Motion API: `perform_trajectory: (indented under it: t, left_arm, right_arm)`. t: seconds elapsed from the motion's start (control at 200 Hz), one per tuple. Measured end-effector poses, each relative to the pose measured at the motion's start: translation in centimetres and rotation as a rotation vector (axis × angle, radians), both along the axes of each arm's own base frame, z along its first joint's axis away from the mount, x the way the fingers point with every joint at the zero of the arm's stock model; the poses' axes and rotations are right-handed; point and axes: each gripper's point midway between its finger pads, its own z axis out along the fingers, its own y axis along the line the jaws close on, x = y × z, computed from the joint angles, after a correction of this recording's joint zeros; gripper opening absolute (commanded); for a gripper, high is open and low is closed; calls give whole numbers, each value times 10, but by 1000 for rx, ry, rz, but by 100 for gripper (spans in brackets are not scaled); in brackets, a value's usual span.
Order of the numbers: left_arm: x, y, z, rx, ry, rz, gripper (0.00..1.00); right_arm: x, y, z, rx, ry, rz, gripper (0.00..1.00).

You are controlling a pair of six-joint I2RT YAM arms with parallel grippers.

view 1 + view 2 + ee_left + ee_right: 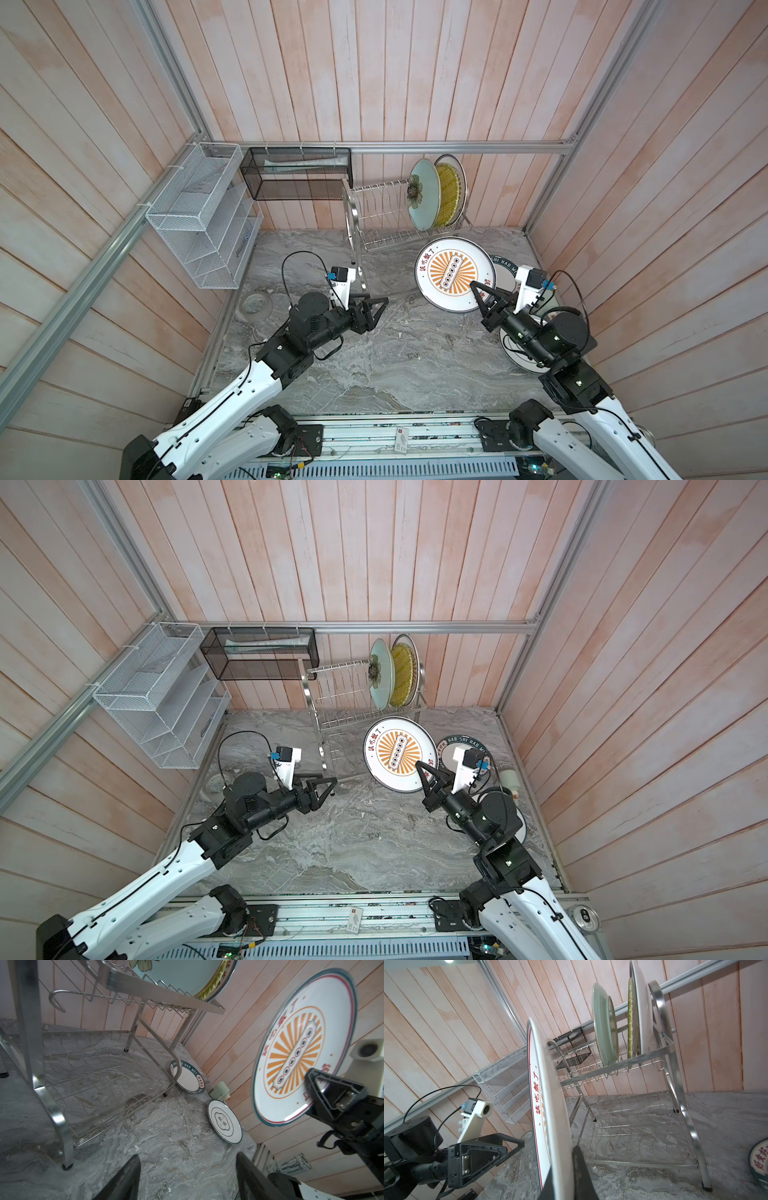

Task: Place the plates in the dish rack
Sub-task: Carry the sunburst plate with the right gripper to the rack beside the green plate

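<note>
The right end effector (474,286) is clenched on the rim of the sunburst plate (452,272). It holds the plate on edge and clear of the table (374,365), with the printed face turned toward the left end effector (188,1156). I judge the upright pose is chosen so the plate can slide between the divider prongs of the dish rack (353,224), which stands just beyond it. The pale green plate (424,195), the yellow plate (449,193) and a white plate (641,1012) already stand in the upper tier, at the end nearer the right end effector. The free slots therefore lie toward the left end effector's side. That end effector is released, with its jaws spread and empty, well apart from the held plate, probably leaving the lane to the rack clear. The lettered-rim plate (187,1078) and the cloud-outline plate (225,1122) lie on the table behind and under the right arm, not yet loaded.
</note>
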Motion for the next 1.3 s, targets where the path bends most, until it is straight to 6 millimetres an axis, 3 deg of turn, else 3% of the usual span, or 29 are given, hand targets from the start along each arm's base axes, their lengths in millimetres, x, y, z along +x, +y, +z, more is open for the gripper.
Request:
perform_trajectory:
  t: [0.2, 0.51, 0.665, 0.835, 0.955, 1.12, 1.3]
  left_arm:
    - [-4, 14, 14, 3, -58, 46, 73]
    - [-2, 20, 11, 37, -49, 75, 73]
    - [-2, 21, 18, 19, -54, 81, 73]
    - [-6, 27, 19, 11, -40, 99, 73]
    - [-10, 35, 20, 8, -26, 124, 73]
    - [-12, 40, 22, 11, -14, 142, 73]
    - [-14, 44, 23, 15, -12, 154, 73]
  right_arm:
    - [13, 12, 39, -52, -82, 16, 0]
    - [29, 28, 97, -69, -218, 29, 0]
    - [46, 41, 115, -80, -254, 15, 0]
    - [65, 67, 123, -116, -275, -32, 0]
    - [81, 82, 118, -137, -280, -104, 0]
    - [111, 86, 99, -163, -223, -246, 0]
    - [129, 84, 90, -182, -186, -362, 0]
